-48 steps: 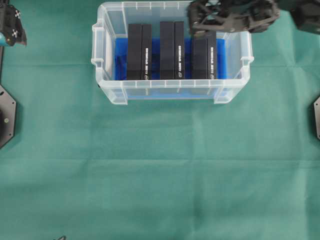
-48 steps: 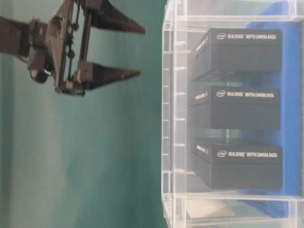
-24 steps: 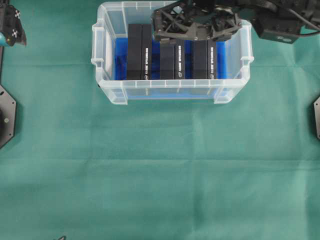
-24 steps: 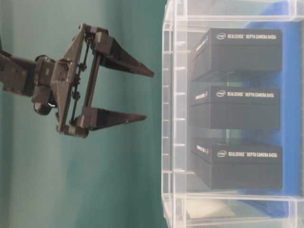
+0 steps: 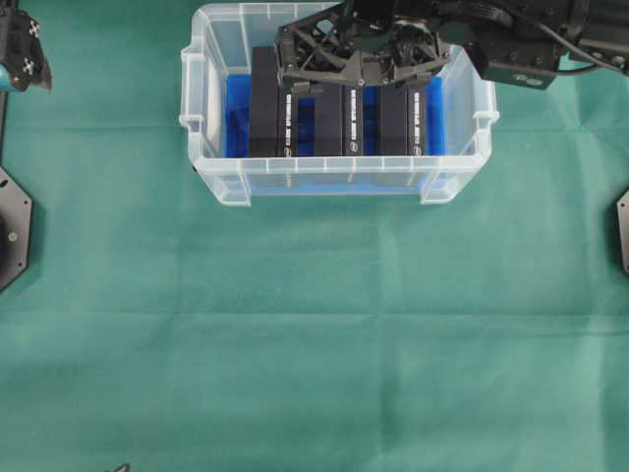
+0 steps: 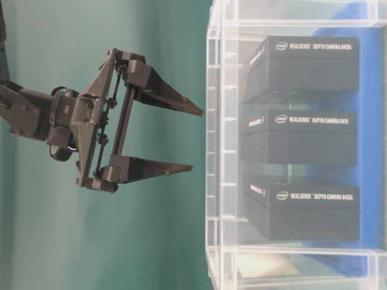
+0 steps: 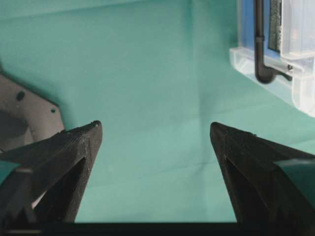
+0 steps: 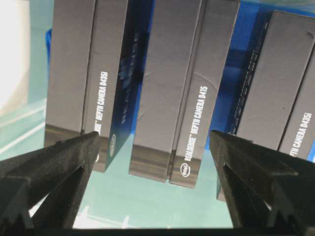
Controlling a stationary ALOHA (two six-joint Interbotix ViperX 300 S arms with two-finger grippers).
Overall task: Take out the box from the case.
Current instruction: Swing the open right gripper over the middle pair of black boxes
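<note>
Approach is the step in hand: right gripper point(image 5: 352, 61), jaws spread wide and empty, hangs over the middle box point(image 5: 339, 98) standing in the case point(image 5: 334, 179) at upper centre, so next it likely descends astride that box and closes

In the table-level view, three black boxes in the case point(image 6: 221, 145) each bear a white Intel logo and "REALSENSE DEPTH CAMERA": the twelve o'clock box point(image 6: 305, 66) D435i, the middle box point(image 6: 299, 136) D415, and the six o'clock box point(image 6: 305, 208) D435i. The right wrist view reads "REALSENSE DEPTH CAMERA D415" on the centre box point(image 8: 184, 93) and "CAMERA D435I" at nine and three o'clock.
</note>
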